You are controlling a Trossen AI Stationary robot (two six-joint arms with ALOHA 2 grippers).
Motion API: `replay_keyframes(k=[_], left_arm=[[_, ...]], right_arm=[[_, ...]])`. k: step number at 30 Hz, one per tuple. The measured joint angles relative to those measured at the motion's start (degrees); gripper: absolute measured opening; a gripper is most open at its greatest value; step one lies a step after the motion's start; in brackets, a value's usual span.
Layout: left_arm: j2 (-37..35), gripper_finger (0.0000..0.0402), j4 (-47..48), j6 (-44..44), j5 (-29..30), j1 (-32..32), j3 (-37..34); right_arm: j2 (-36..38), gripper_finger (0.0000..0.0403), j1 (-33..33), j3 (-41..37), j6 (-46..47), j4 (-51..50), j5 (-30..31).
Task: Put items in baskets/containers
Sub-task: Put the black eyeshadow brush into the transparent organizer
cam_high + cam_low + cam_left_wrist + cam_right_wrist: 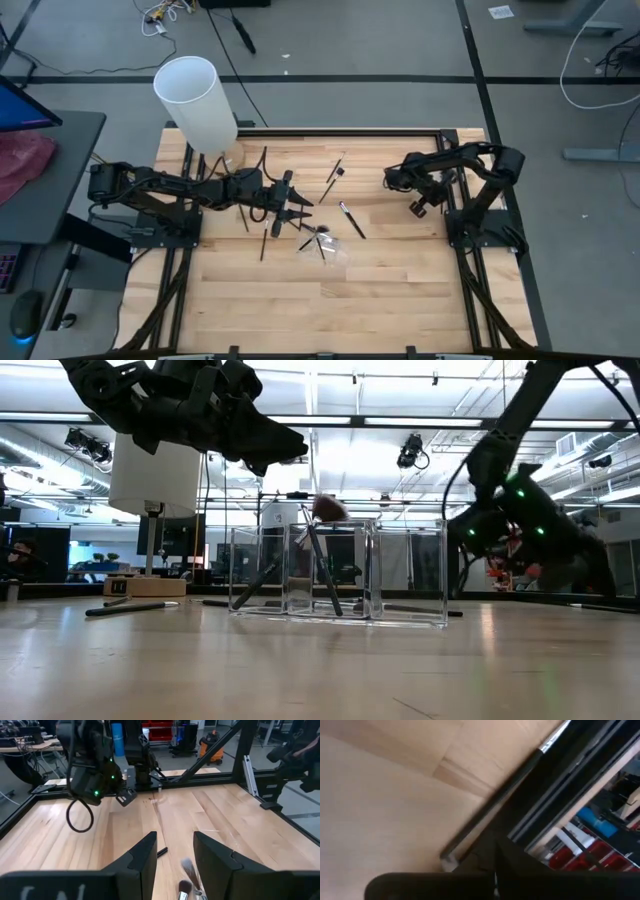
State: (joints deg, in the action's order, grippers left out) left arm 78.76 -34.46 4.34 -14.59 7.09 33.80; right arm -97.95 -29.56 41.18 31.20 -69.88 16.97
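A clear holder (405,575) stands mid-table, also seen from above (335,250), with a few brushes (320,565) leaning in it; their bristle tips (187,870) show below my left gripper. My left gripper (293,207) hovers open just left of the holder, nothing between its fingers (145,857). Loose black brushes lie flat on the wood (352,220), (335,178), (264,243). My right gripper (418,208) is low near the right rail, shut, pointing steeply down. A black brush with a silver ferrule (495,800) lies just beyond its fingertips (487,857). My right gripper is shut with its fingertips right beside the near end of the black brush (451,851), which lies flat on the wood along the table's dark rail. Whether the fingers touch the brush cannot be told.
A tall white cylinder on a wooden base (195,100) stands at the table's far left corner. More brushes lie near it (265,160), (244,215). Black frame rails (455,200) border the table; the near half of the wood holds nothing.
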Motion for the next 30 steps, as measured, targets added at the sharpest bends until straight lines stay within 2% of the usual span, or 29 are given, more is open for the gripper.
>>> replay_keyframes(k=[3, 18, 30], left_arm=[[0.0, 0.0131, 0.0, 0.5, 0.0, 0.0, 0.0], [0.0, 0.0131, 0.0, 0.8, 0.0, 0.0, 0.0], [0.0, 0.0131, 0.0, 0.8, 0.0, 0.0, 0.0]], right_arm=[[0.0, 0.0002, -0.5, -2.4, -0.2, 3.4, -0.1], [0.0, 0.0, -0.5, -2.5, 1.9, 4.5, 0.6], [0.0, 0.0, 6.2, 0.4, 2.6, 3.4, 0.5]])
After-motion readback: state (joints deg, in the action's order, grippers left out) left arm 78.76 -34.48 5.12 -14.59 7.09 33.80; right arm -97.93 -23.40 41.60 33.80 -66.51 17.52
